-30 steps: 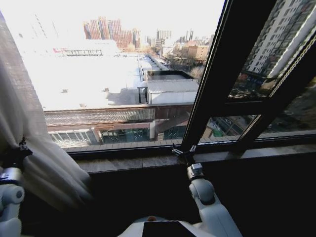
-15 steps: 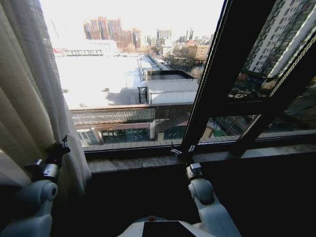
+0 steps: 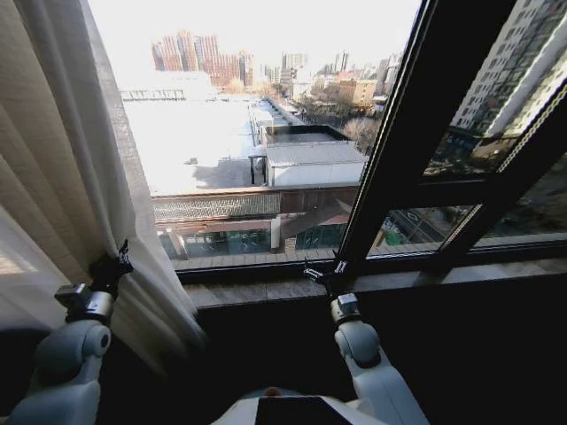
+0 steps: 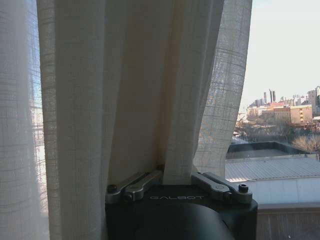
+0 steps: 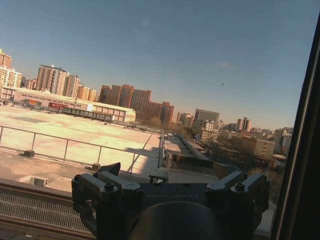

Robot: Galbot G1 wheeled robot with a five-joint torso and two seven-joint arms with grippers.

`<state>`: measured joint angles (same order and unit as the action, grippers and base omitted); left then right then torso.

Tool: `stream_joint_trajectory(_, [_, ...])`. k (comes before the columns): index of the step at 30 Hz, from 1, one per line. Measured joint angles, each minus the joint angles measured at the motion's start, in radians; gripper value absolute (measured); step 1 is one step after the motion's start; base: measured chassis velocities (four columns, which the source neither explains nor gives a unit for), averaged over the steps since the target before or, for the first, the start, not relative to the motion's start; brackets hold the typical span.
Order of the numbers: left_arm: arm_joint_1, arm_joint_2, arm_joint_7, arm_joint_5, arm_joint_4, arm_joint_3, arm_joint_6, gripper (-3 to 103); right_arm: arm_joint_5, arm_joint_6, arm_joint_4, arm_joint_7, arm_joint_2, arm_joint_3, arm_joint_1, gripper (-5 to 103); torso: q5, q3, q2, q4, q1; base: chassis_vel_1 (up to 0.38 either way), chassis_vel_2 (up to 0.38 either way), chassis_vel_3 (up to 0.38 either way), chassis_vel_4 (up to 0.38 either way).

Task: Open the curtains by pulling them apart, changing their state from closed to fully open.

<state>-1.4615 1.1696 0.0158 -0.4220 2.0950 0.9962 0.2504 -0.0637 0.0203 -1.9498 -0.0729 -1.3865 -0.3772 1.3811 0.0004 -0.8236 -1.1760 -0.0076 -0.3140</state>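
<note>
Gripping a curtain (image 4: 150, 100) fold, my left gripper (image 3: 113, 266) risks slipping off the sheer cloth if I pull sharply; right gripper (image 3: 325, 275) hangs released by the window frame (image 3: 399, 159)

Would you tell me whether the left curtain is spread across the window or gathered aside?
Gathered aside: the curtain hangs bunched at the window's left edge, a fold pinched in the left gripper.

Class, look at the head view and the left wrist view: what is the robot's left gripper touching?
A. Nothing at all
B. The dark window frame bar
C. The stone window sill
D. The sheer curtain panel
D. The left gripper sits in the folds of the curtain, and the left wrist view shows fabric pinched between its fingers.
</note>
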Motion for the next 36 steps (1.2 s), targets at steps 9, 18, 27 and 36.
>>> stream_joint_trajectory(9, [-0.003, 0.004, -0.002, 0.001, 0.008, 0.000, 0.000, 0, 0.008, -0.015, -0.001, -0.001, 0.005, -0.007, 0.002, 100, 0.0000, 0.000, 0.000, 0.0001, 0.000, 0.166, 0.176, -0.177, -0.180])
stream_joint_trajectory(18, [0.001, 0.005, -0.025, 0.001, 0.009, -0.001, 0.003, 0, 0.010, -0.017, -0.002, -0.002, 0.009, -0.013, 0.002, 100, 0.0001, 0.000, 0.000, -0.0002, 0.000, 0.007, 0.011, -0.004, -0.006])
stream_joint_trajectory(27, [0.079, -0.005, -0.275, -0.006, -0.045, 0.033, 0.071, 0, 0.009, -0.017, -0.001, 0.000, 0.006, -0.005, 0.000, 100, -0.0002, 0.000, 0.000, 0.0000, 0.000, 0.000, 0.000, 0.000, 0.000])
stream_joint_trajectory(36, [0.153, 0.046, -0.305, -0.003, -0.113, 0.139, 0.085, 0, 0.008, -0.017, 0.002, 0.002, 0.007, -0.005, -0.007, 100, -0.0003, 0.000, 0.000, 0.0000, 0.000, 0.000, 0.000, 0.000, 0.000])
